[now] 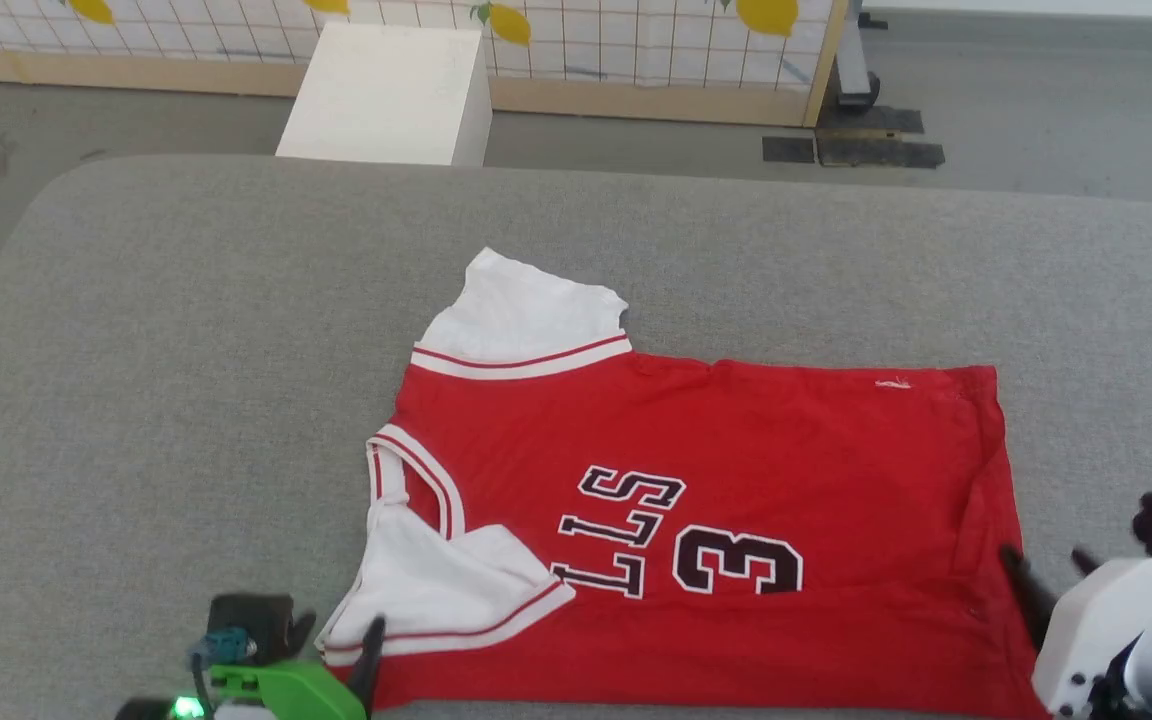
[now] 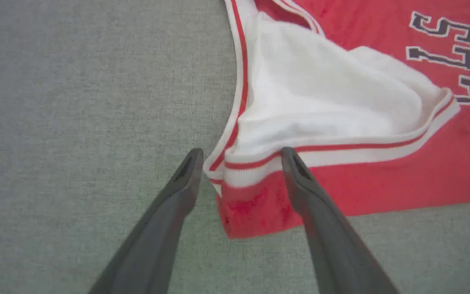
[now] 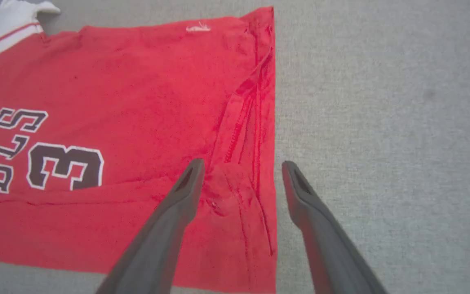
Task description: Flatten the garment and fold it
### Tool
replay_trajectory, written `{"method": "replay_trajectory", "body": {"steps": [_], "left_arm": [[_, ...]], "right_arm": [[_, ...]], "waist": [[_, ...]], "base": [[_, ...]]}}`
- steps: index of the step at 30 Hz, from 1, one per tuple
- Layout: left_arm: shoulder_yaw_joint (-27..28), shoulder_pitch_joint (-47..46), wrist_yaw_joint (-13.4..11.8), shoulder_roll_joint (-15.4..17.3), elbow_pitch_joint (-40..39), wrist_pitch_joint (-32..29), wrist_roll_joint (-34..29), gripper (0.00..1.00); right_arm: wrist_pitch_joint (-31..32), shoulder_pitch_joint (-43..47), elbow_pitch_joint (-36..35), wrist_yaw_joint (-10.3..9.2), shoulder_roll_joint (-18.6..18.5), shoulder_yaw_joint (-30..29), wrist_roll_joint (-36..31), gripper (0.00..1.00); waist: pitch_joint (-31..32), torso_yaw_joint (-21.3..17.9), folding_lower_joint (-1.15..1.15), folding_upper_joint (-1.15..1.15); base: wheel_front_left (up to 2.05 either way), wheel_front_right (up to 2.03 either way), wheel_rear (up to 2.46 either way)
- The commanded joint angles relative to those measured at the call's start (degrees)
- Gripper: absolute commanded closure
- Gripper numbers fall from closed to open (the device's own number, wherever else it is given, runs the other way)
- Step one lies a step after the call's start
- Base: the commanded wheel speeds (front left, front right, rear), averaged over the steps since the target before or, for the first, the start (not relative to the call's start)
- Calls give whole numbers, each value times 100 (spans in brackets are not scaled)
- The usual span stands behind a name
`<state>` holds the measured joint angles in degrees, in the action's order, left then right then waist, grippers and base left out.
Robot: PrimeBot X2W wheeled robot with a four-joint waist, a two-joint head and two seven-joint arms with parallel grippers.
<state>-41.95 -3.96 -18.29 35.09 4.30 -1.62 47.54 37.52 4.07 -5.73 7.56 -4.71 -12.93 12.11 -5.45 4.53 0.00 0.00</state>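
The garment (image 1: 736, 440), a red jersey with a black "3" and lettering, lies on the grey table with its collar to the left and its hem to the right. Its near side is folded up over the front, and the white near sleeve (image 1: 436, 590) lies on top. The far white sleeve (image 1: 521, 315) sticks out at the back. My left gripper (image 1: 336, 635) is open, and the garment's near left corner (image 2: 255, 204) lies between its fingers (image 2: 242, 153). My right gripper (image 1: 1046, 565) is open over the wrinkled near hem corner (image 3: 239, 212), its fingertips astride the hem edge (image 3: 243, 163).
The grey fabric table (image 1: 186, 350) reaches well beyond the garment on the left, back and right. Behind it a white box (image 1: 386, 95) stands on the floor against a gridded panel with lemons (image 1: 636, 40). Dark mats (image 1: 851, 150) lie at the back right.
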Motion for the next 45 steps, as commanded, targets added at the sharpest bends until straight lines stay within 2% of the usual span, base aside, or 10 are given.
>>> {"method": "replay_trajectory", "body": {"steps": [1, 8, 11, 17, 18, 22, 29, 33, 38, 45], "left_arm": [[81, -163, -10, 2, -115, 226, -145, 0], [518, -405, -100, -120, -342, 1407, -539, 0], [738, -473, -46, -193, -452, 1603, -730, 0], [945, -666, 372, -109, -476, 1653, -977, 0], [913, -873, 541, -19, -390, 1530, -985, 0], [750, -1587, 929, 168, -175, 885, -1038, 0], [457, -3156, 1895, 595, 585, -797, -982, 0], [388, -4012, 2281, 699, 1026, -1613, -872, 0], [289, -4882, 2511, 784, 1649, -2665, -460, 0], [235, -5636, 2563, 732, 2329, -3835, 196, 0]], "right_arm": [[-276, -124, -96, -8, -33, 10, 24, 0], [-2104, -225, -323, -8, -96, 394, 171, 0], [-2841, -259, -282, -8, -42, 518, 238, 0], [-3651, -314, -201, -8, 43, 897, 215, 0], [-3740, -343, -193, -8, 69, 968, 192, 0], [-3800, -407, -236, -8, 129, 1055, 148, 0], [-3816, -672, -186, -8, 174, 1470, 50, 0], [-3943, -838, -112, -8, 180, 1557, 175, 0], [-4136, -1028, -45, -8, 181, 1740, 349, 0], [-4259, -1190, -24, -8, 182, 1889, 439, 0]], "waist": [[75, 1, 0, 0], [171, -108, 0, 0], [141, -236, 0, 0], [-37, -519, 0, 0], [-147, -627, 0, 0], [-449, -824, 0, 0], [-1208, -1347, 0, 0], [-1597, -1599, 0, 0], [-1936, -1877, 0, 0], [-2204, -2133, 0, 0]], "base": [[0, 0, 0], [0, 0, 0], [0, 0, 0], [0, 0, 0], [0, 0, 0], [0, 0, 0], [0, 0, 0], [0, 0, 0], [0, 0, 0], [0, 0, 0]]}}
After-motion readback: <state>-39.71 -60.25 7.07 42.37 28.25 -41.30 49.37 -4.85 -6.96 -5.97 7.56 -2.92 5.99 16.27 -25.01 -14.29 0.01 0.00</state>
